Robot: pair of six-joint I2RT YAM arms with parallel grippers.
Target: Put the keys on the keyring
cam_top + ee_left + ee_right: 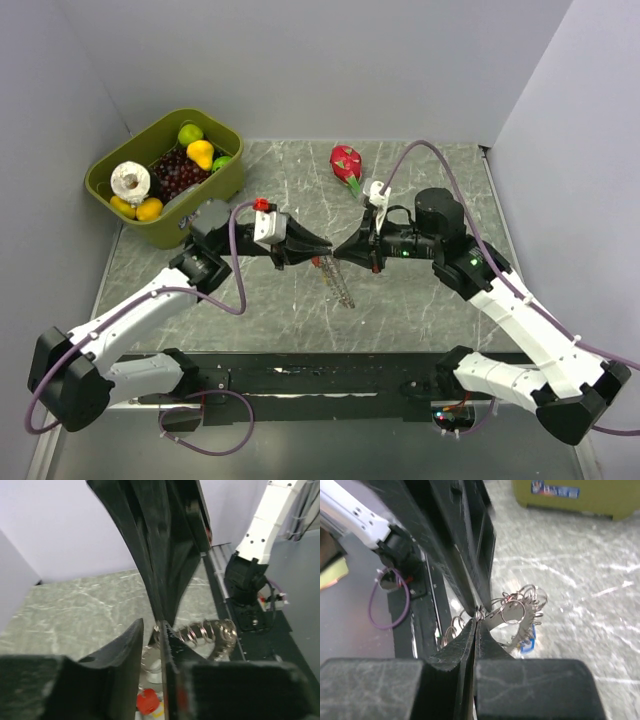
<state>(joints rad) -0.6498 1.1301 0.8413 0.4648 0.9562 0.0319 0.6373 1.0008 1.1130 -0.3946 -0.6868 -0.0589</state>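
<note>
1. Keyring (337, 280): hangs over the middle of the worktop (430, 320), below the spot where the two grippers meet tip to tip. Shows in the wrist views as a coiled silver wire with small loops along it.
2. Keys (520, 635): dangle from the coil just beside the right fingertips. Silver blades, one blue head at the lower end. Number of keys cannot be told.
3. Right gripper (345, 250): reaches in from the right side, fingers pressed together, clamped on the wire of the keyring at the very tips.
4. Left gripper (320, 246): reaches in from the left side, fingers a narrow gap apart, tips right against the coil. Cannot tell whether they touch it.
5. Green bin (120, 195): sits at the far left corner, with fruit and a white roll inside.
6. Pink dragon fruit (346, 162): lies near the far edge, well apart from the grippers.
</note>
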